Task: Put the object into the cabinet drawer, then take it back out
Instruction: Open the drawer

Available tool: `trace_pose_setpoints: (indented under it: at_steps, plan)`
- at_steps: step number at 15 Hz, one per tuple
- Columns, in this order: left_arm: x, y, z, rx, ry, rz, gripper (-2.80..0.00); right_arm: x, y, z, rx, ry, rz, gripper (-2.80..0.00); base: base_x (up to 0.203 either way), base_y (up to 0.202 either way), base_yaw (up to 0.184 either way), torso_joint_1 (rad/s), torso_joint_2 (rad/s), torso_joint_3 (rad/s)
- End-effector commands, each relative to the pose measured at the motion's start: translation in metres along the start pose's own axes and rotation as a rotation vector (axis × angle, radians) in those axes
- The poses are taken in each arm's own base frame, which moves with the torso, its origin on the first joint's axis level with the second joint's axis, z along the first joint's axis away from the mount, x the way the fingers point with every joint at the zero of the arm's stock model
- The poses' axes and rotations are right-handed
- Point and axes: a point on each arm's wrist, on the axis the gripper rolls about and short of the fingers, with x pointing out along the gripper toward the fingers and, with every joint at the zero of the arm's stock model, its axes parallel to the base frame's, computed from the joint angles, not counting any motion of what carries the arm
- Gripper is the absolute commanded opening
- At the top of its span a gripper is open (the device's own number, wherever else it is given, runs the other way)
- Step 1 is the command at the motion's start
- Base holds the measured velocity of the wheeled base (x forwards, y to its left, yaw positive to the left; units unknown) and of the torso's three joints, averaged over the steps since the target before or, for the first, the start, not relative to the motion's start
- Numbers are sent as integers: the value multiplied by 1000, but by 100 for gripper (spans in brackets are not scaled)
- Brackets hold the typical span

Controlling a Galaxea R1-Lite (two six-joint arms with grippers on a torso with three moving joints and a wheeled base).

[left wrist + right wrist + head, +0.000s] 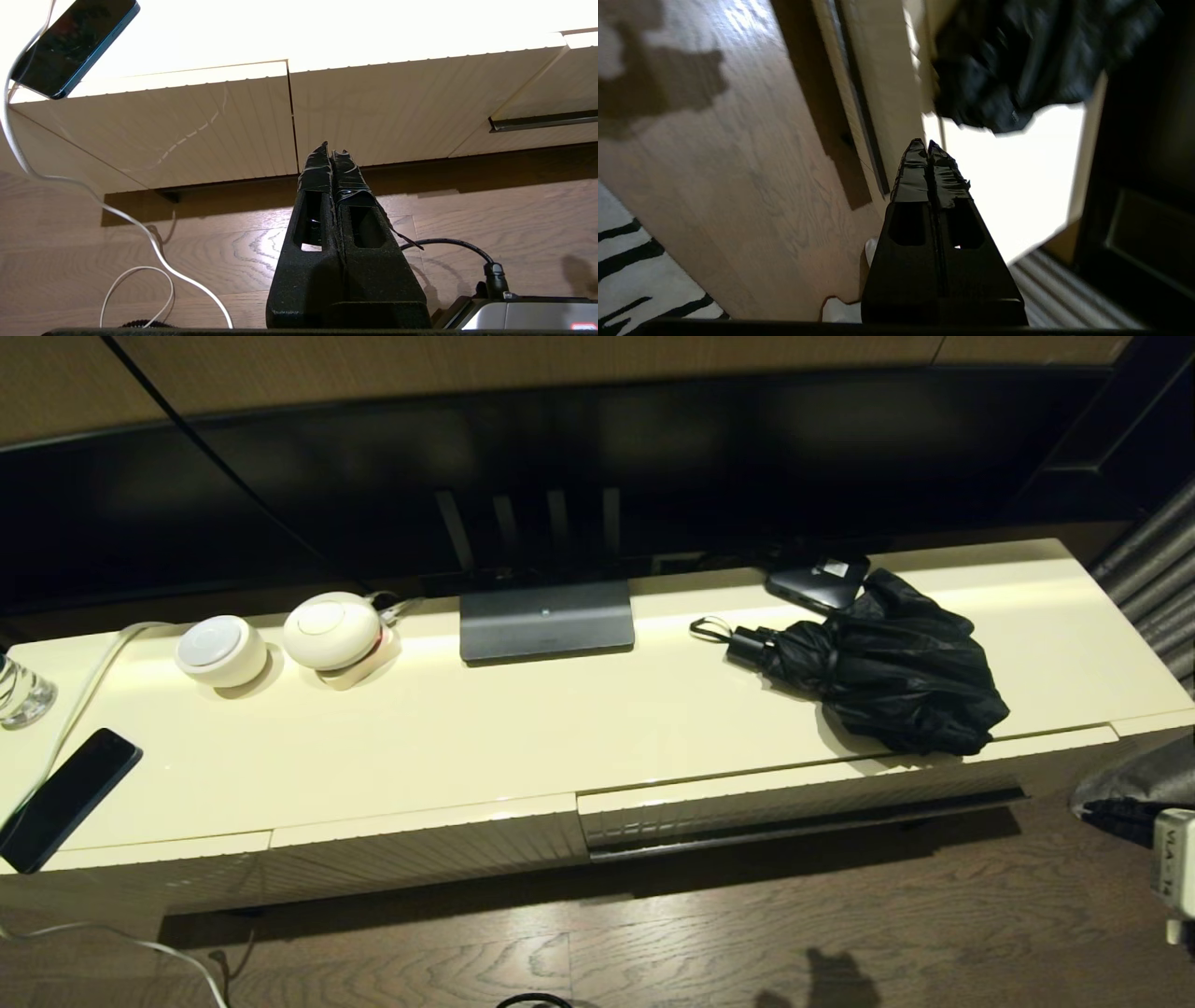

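Note:
The black compact umbrella [887, 677] lies on the right part of the cream cabinet top [523, 737], its short handle and wrist loop [711, 630] pointing left; its bunched canopy [1031, 60] also shows in the right wrist view. The cabinet drawer [803, 807] sits under it, its ribbed front standing slightly out from the panel to its left. My right gripper [927, 145] is shut and empty, low to the right of the cabinet, off the drawer's right end. My left gripper [331, 150] is shut and empty, low over the floor before the left ribbed panels [210, 126].
On the top stand a black router [546, 621], two white round devices [271, 639], a glass [21, 691], a flat black phone [65, 798] with a white cable, and a small black box [817, 581] behind the umbrella. Wooden floor lies in front; a striped rug [640, 261] is nearby.

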Motion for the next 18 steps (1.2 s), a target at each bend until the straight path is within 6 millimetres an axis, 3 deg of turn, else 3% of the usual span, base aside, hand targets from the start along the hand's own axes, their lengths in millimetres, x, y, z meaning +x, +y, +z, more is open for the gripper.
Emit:
trace_pose_setpoints:
  at_steps: [1, 3, 9, 13, 18]
  plan:
    - [0, 0, -1, 0, 5, 1, -280, 23, 3, 10, -44, -15, 91, -280, 0, 0, 0, 0, 0, 0]
    - [0, 0, -1, 0, 3, 1, -280, 30, 4, 15, -64, -23, 116, -280, 0, 0, 0, 0, 0, 0]
    - [0, 0, -1, 0, 3, 1, -280, 89, 24, 37, -92, -62, 297, -280, 0, 0, 0, 0, 0, 0]
    - [0, 0, -1, 0, 3, 1, -280, 123, 50, 41, -110, -74, 315, -280, 0, 0, 0, 0, 0, 0]
    - [0, 0, -1, 0, 3, 1, -280, 137, 68, 39, -131, -11, 347, -280, 0, 0, 0, 0, 0, 0]
